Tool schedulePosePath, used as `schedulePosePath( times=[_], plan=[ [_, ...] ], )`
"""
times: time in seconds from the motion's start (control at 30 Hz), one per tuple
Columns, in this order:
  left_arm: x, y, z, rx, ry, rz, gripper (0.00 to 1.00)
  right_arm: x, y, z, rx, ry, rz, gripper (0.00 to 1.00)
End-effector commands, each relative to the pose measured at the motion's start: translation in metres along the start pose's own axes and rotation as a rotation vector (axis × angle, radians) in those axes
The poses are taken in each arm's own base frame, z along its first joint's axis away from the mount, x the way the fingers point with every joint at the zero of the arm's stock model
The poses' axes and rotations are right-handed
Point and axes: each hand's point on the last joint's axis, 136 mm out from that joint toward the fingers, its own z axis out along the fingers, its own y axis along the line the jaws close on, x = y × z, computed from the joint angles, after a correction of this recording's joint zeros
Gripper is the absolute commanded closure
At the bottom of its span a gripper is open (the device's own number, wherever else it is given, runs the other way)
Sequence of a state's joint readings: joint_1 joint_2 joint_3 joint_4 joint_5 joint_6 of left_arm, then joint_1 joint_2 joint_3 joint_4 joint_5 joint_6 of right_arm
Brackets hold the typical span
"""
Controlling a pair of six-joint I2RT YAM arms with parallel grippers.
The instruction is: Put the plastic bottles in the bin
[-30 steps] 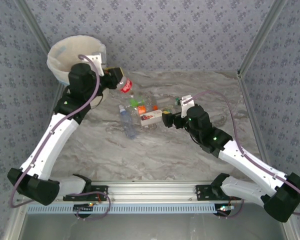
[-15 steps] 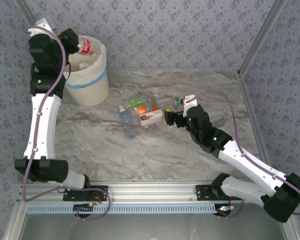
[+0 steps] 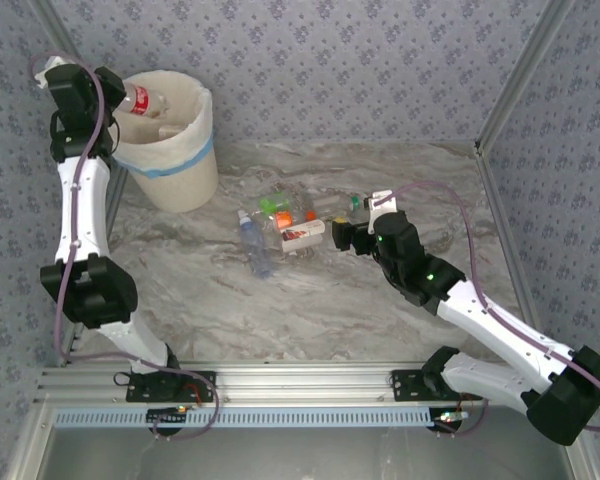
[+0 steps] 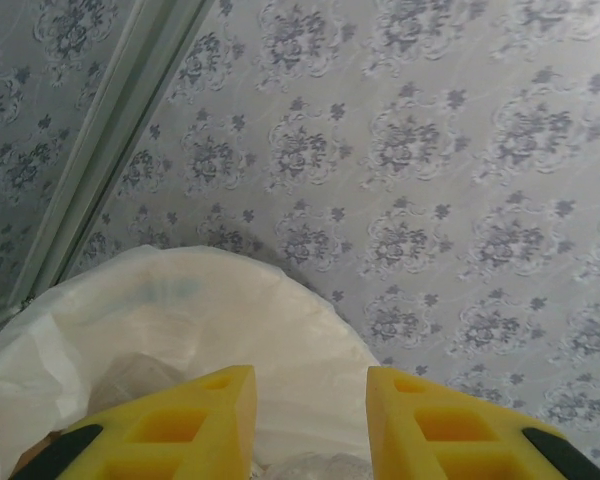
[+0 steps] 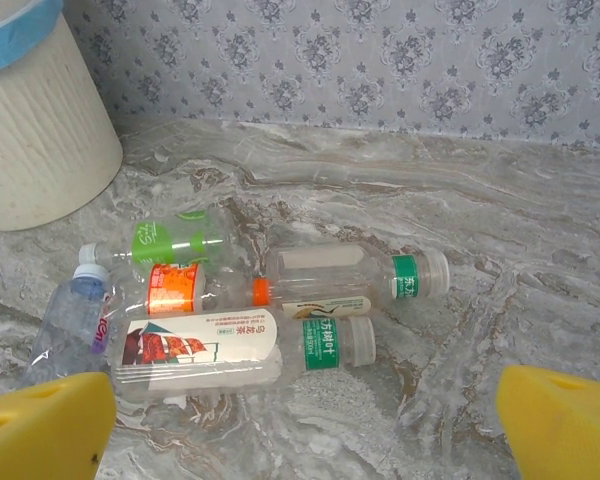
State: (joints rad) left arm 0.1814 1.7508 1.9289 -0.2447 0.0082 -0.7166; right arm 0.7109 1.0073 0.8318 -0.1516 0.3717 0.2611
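Left gripper (image 3: 118, 95) clamped on red-labelled bottle (image 3: 148, 100) above bin (image 3: 180, 185); release advised only once centred inside rim. Right gripper (image 3: 332, 238) spread wide.

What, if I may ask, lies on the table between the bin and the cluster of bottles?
Nothing: bare marble table separates the bin from the cluster of bottles, as the top and right wrist views both show.

Cream bin (image 3: 180, 188), light blue band (image 3: 192, 157), white liner (image 3: 196, 108); marbled grey worktop (image 3: 310, 310); blue-grey floral walls (image 3: 360, 60); clear plastic bottles (image 5: 205, 350) with green, orange, red labels
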Motion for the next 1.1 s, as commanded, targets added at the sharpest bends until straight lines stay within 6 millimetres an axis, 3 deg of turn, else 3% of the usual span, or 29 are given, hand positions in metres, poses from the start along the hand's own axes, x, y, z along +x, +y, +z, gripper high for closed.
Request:
schedulePosePath(
  times=[0.0, 0.17, 0.2, 0.27, 0.3, 0.43, 0.53, 0.83, 1.07],
  plan=[
    [-0.007, -0.014, 0.012, 0.057, 0.011, -0.042, 1.00, -0.005, -0.008, -0.006, 0.031, -0.010, 0.033, 0.00],
    [0.009, 0.008, 0.044, -0.044, 0.081, 0.009, 0.82, 0.000, -0.011, -0.008, 0.041, 0.007, 0.035, 0.00],
    [0.014, 0.009, 0.048, -0.052, 0.116, 0.019, 0.72, 0.000, -0.013, -0.009, 0.046, 0.009, 0.034, 0.00],
    [0.021, 0.006, 0.052, -0.049, 0.179, 0.030, 0.38, 0.002, -0.014, -0.010, 0.052, 0.014, 0.034, 0.00],
    [0.026, 0.006, 0.053, -0.054, 0.210, 0.036, 0.29, 0.003, -0.015, -0.010, 0.058, 0.016, 0.035, 0.00],
    [0.034, 0.001, 0.046, -0.072, 0.265, 0.089, 0.16, 0.004, -0.017, -0.009, 0.066, 0.017, 0.039, 0.00],
    [0.033, -0.008, 0.037, -0.068, 0.265, 0.139, 0.01, 0.004, -0.018, -0.007, 0.069, 0.015, 0.041, 0.00],
    [0.033, -0.046, 0.006, 0.009, 0.266, 0.265, 0.01, 0.004, -0.018, -0.002, 0.073, 0.021, 0.050, 0.00],
    [0.068, -0.098, -0.039, 0.088, 0.283, 0.431, 0.01, 0.008, -0.022, -0.001, 0.087, 0.021, 0.069, 0.00]
  ],
)
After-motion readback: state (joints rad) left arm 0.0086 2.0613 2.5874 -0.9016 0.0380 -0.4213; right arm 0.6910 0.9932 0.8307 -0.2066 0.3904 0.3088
